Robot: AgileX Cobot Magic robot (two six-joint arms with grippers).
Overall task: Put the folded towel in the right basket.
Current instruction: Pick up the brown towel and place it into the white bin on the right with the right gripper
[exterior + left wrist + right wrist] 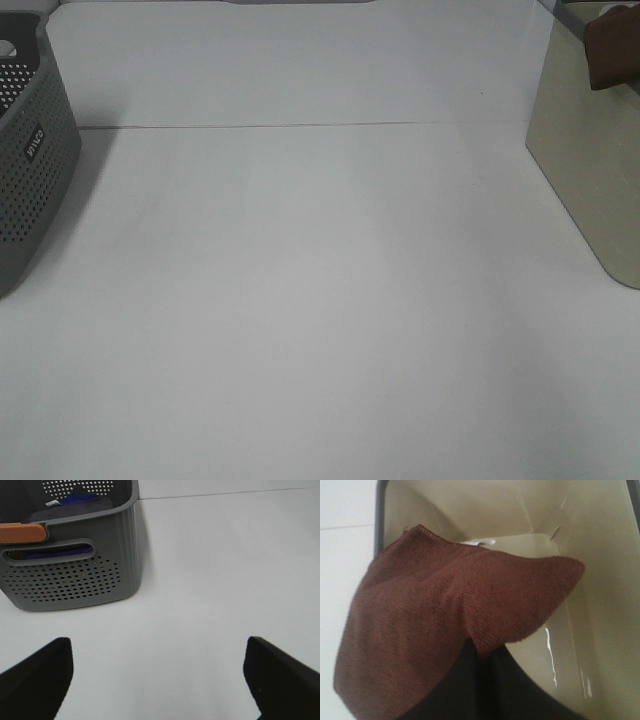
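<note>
The folded towel (445, 625) is dark brown. It hangs from my right gripper (485, 665) over the open mouth of the right basket (600, 580), a beige bin with smooth walls. The gripper's dark fingers show under the cloth and are shut on it. In the exterior high view only a corner of the towel (612, 50) shows above the beige basket (590, 170) at the right edge. My left gripper (155, 680) is open and empty above the white table, near the grey basket (70, 575).
The grey perforated basket (30, 170) stands at the left edge and holds purple and dark cloth items (75, 505). An orange piece (22, 532) rests on its rim. A seam (300, 125) crosses the white table.
</note>
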